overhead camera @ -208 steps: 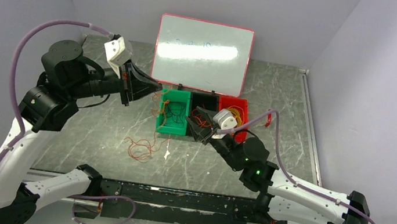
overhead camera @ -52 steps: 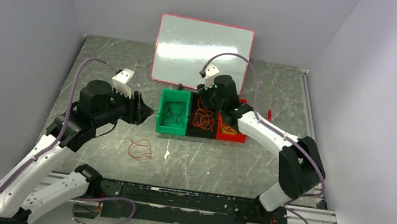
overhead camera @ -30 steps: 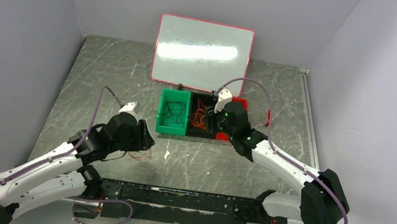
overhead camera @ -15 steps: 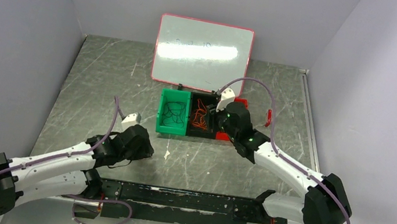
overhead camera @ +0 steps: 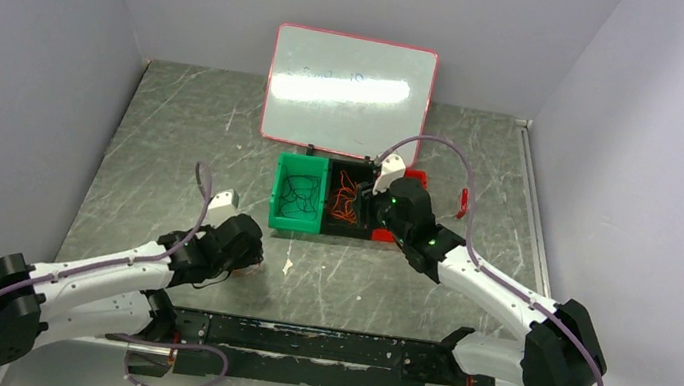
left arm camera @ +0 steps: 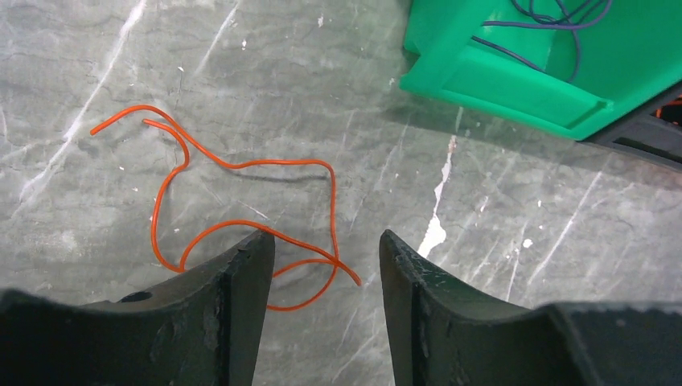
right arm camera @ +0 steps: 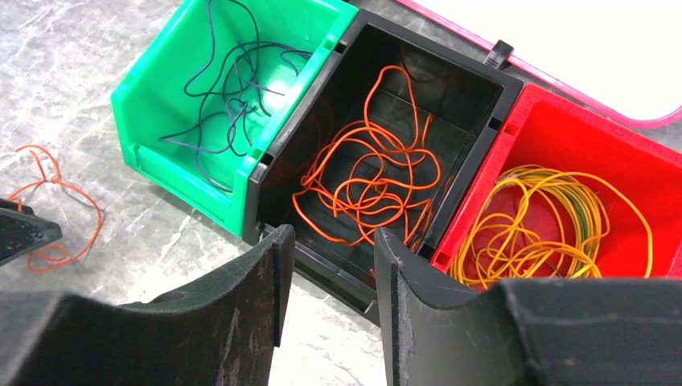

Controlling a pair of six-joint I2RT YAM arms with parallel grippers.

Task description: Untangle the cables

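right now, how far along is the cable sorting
Mostly done: dark cables in the green bin, orange cables in the black bin, yellow cables in the red bin. In hand: the left gripper, open over one loose orange cable on the table, grips nothing. The right gripper is open, empty. Left: likely binning that cable.

Bright, even light falls from above. A white glare band washes out the whiteboard [overhead camera: 350, 88], and the table [overhead camera: 177, 119] shows a dull sheen. The orange cable [left arm camera: 277, 163] casts a thin, soft shadow just beside it. Both wrist views are sharp, and the green bin [right arm camera: 165, 68] carries a small hot spot.
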